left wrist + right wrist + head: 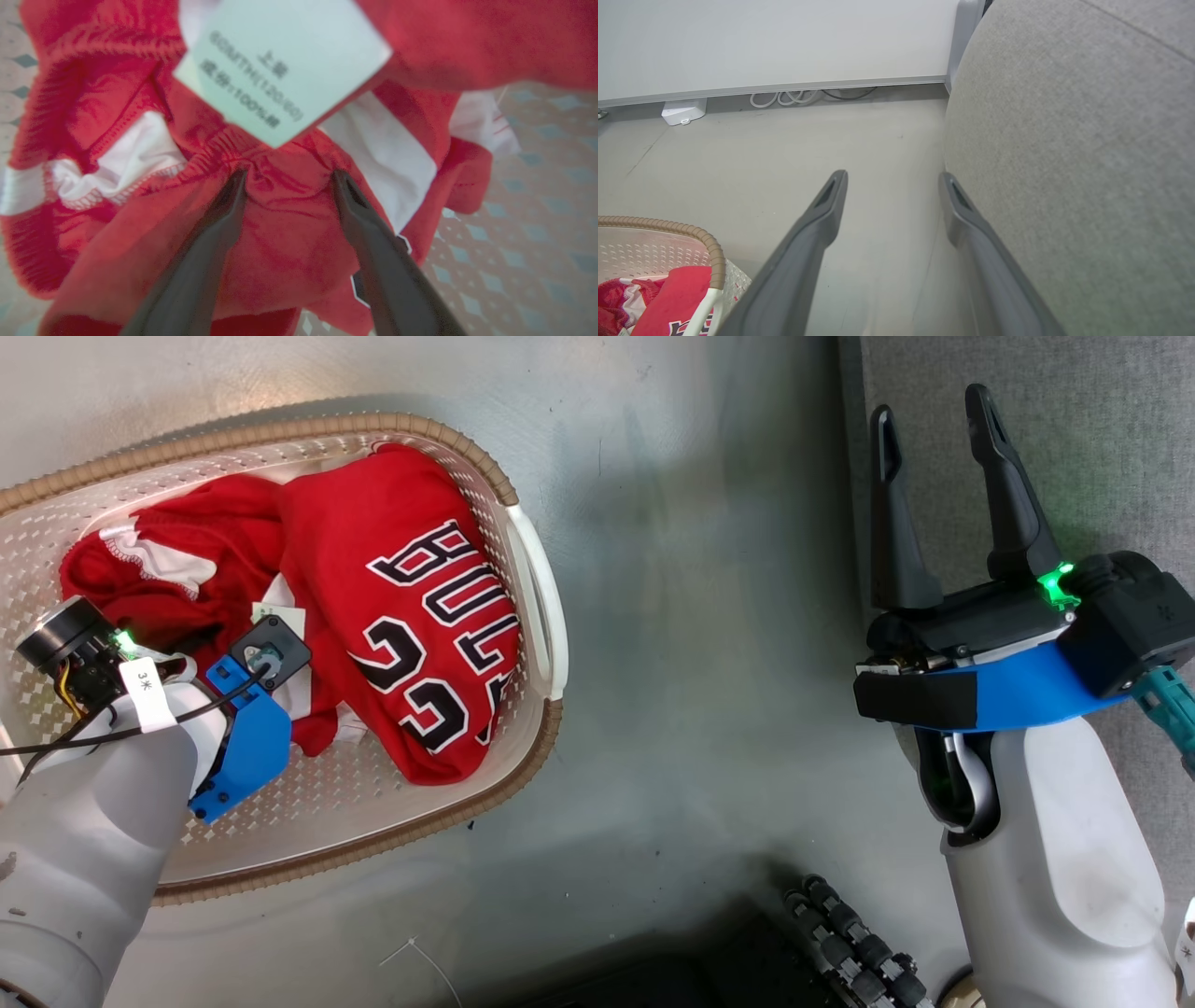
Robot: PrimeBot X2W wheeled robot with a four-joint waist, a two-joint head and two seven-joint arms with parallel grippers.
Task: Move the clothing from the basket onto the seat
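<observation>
Left gripper [287,179] is spread wide, tips right on a fold of the red clothing [280,233], all of it sitting in the basket [401,426] on the floor [700,616]. Right gripper [929,415] is wide too, hanging by the edge of the grey seat [1074,429].

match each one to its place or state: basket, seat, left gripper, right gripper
Things
1 basket
2 seat
3 left gripper
4 right gripper

Places or states
a open, nothing between its fingers, above the floor
b grey fabric, on the robot's right
c open, fingertips at the red clothing
d white with a brown rim, standing on the floor

Pairs: 1-d, 2-b, 3-c, 4-a
</observation>
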